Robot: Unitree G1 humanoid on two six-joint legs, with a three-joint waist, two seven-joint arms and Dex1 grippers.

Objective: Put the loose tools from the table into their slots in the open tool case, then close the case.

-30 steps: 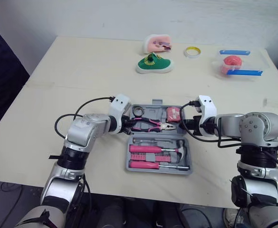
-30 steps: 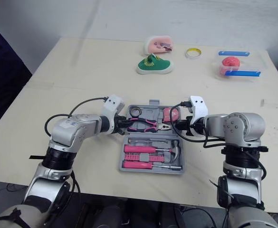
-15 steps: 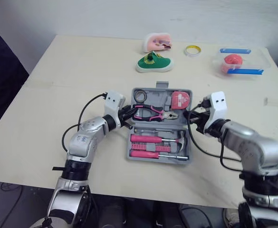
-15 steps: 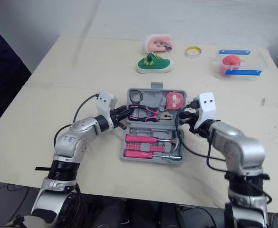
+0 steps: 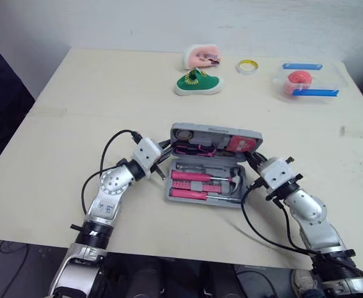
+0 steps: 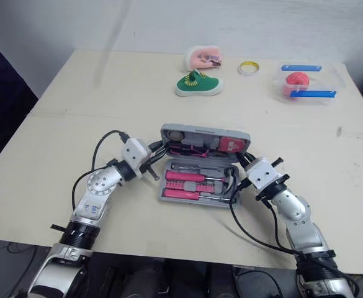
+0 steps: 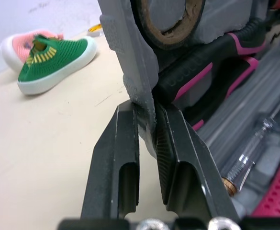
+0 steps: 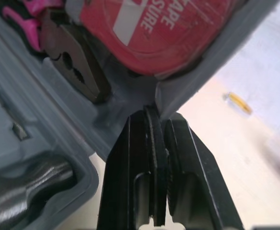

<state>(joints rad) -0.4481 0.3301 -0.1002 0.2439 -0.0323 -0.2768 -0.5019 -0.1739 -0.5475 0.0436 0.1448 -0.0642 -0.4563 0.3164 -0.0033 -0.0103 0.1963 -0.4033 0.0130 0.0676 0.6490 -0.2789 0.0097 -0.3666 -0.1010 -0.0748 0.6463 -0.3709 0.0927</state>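
From the head camera you see the tool case [image 5: 201,202] in the middle of the counter [image 5: 76,124]. Its lid [image 5: 215,131] is tilted up about halfway over the base. Pink-handled tools [image 5: 193,185] lie in the base slots, and a red tape measure [image 5: 243,144] sits in the lid. Your left claw [image 5: 164,160] is at the lid's left edge and your right claw [image 5: 254,161] is at its right corner. A green shoe [image 5: 197,83] lies well behind the case.

In the left wrist view, your left claw [image 7: 147,108] is clenched on the lid's grey rim, with both fingers pressing it. The pliers [image 7: 202,62] sit in their slot just beside.

In the right wrist view, your right claw [image 8: 155,112] is pinched nearly together on the lid's corner rim, just below the tape measure. The hammer [image 8: 29,184] head lies in the base.
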